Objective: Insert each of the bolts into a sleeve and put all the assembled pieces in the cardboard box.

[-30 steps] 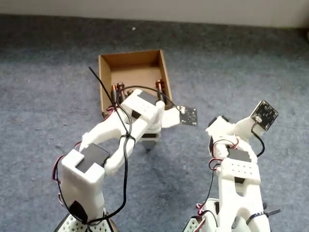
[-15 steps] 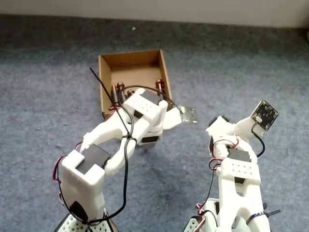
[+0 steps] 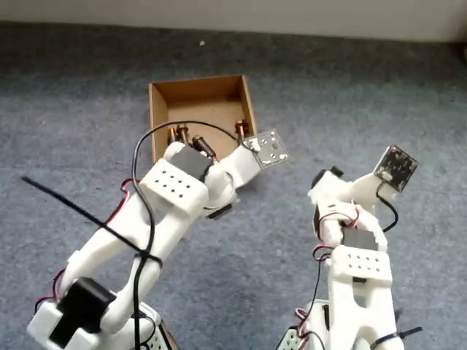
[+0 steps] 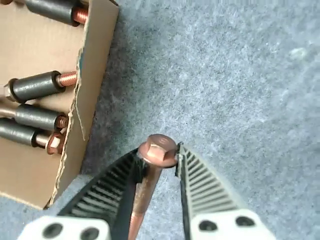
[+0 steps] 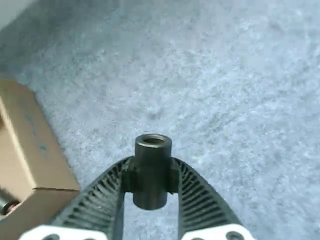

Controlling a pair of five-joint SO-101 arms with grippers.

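Grey carpet (image 4: 240, 75), left pincer (image 4: 157, 151) clasping bolt (image 4: 144, 196) just beside cardboard box (image 4: 97, 75) wall

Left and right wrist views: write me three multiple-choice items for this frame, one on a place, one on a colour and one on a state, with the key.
1. Where is the bolt that has no sleeve on it?
A) in a tray
B) in the left gripper
C) in a person's hand

2. What colour is the sleeve in the right gripper?
A) copper
B) white
C) dark grey

3. In what state is that sleeve's bore?
A) empty
B) bolt halfway in
C) bolt fully through

Key:
1 B: the left wrist view shows the gripper closed on the bolt just below its head.
2 C: the right wrist view shows a dark grey tube clamped in the gripper.
3 A: the sleeve's open end shows a hollow with nothing in it.
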